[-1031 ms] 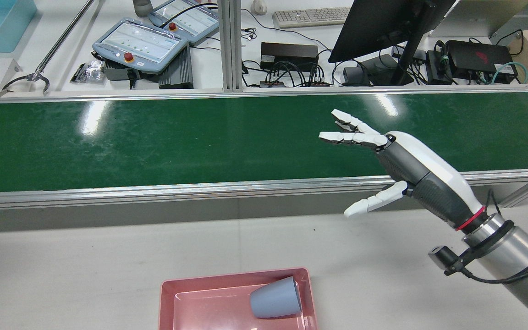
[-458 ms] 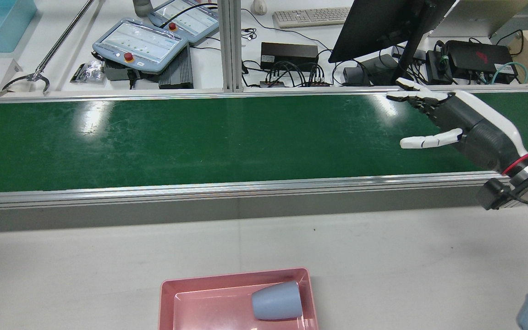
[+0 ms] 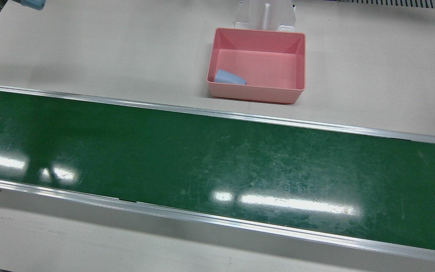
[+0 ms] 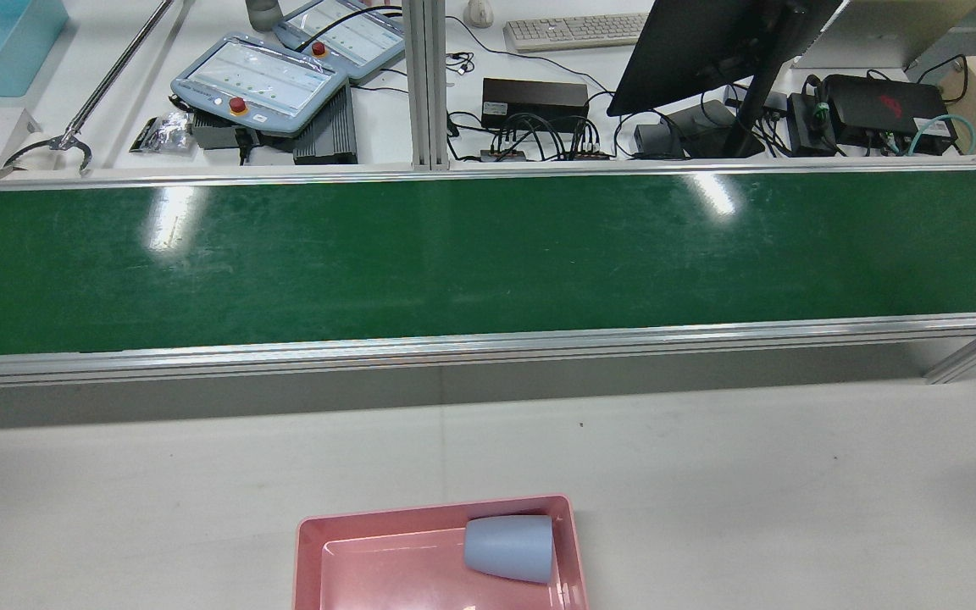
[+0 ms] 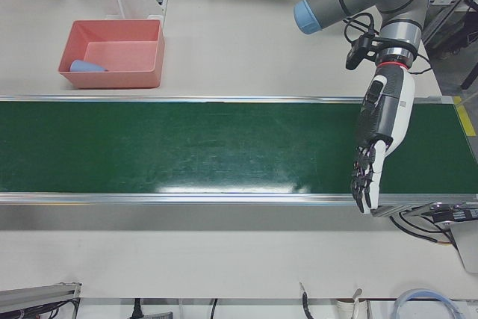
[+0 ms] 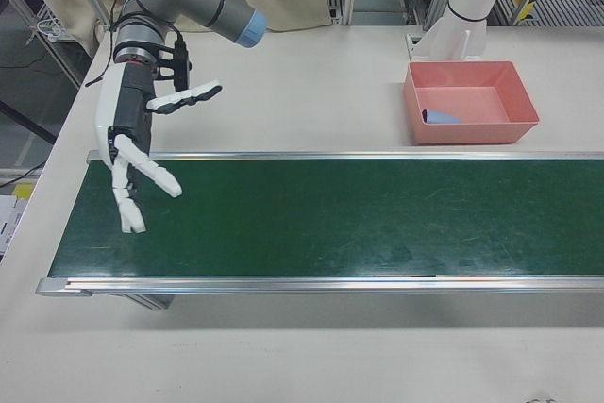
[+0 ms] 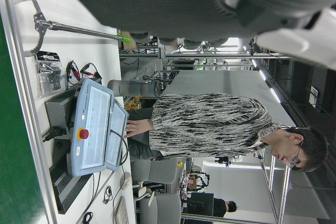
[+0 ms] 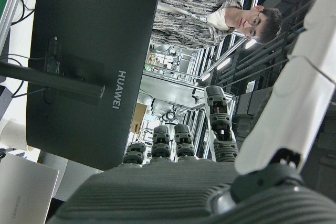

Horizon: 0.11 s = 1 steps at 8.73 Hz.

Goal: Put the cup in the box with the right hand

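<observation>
Front view: cup (image 3: 230, 77) lies on its side inside pink box (image 3: 295, 90), against one end wall. Right hand (image 6: 142, 153) hangs empty, fingers spread, well apart from box. Placement looks complete; keep clear.

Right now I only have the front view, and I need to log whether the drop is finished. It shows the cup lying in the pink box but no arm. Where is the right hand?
Observer: In the right-front view, the right hand is held level over one end of the green belt, well away from the box.
Operator: Is it holding anything?
Observer: No, its fingers are spread and hold nothing.
Operator: And the left hand?
Observer: In the left-front view, the left hand is held nearly level over the opposite end of the belt, also holding nothing.
</observation>
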{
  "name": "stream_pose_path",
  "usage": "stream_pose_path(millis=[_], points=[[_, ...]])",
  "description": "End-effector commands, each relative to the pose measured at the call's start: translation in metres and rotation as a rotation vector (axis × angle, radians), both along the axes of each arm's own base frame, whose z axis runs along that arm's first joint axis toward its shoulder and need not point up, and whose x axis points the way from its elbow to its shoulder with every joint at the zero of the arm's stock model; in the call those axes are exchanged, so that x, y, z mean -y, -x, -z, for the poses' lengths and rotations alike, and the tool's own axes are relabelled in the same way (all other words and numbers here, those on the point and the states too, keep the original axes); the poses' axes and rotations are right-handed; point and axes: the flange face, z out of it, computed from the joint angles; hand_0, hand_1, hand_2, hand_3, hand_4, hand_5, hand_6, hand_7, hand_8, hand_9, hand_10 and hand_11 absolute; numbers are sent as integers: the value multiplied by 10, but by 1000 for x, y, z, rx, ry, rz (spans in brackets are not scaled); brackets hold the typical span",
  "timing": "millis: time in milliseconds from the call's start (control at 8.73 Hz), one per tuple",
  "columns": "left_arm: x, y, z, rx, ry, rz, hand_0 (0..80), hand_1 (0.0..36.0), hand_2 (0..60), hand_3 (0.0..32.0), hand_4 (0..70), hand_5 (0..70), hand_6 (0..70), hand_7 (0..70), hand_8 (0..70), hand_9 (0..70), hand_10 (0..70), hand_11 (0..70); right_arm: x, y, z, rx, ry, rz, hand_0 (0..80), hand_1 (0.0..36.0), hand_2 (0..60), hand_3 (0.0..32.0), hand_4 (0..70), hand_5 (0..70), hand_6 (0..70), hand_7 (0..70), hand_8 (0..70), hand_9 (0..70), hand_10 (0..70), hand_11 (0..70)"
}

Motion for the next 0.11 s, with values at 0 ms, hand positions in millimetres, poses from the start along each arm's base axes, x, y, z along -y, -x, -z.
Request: stream_pose_path(millis=[0], points=[[0, 0, 0, 0, 1, 0, 0, 0, 0, 0, 0, 0, 0, 0, 0, 0, 0, 0, 7, -1, -56, 17, 14, -7, 454, 66, 34, 6, 95, 41, 48, 169, 75, 149, 55, 91]])
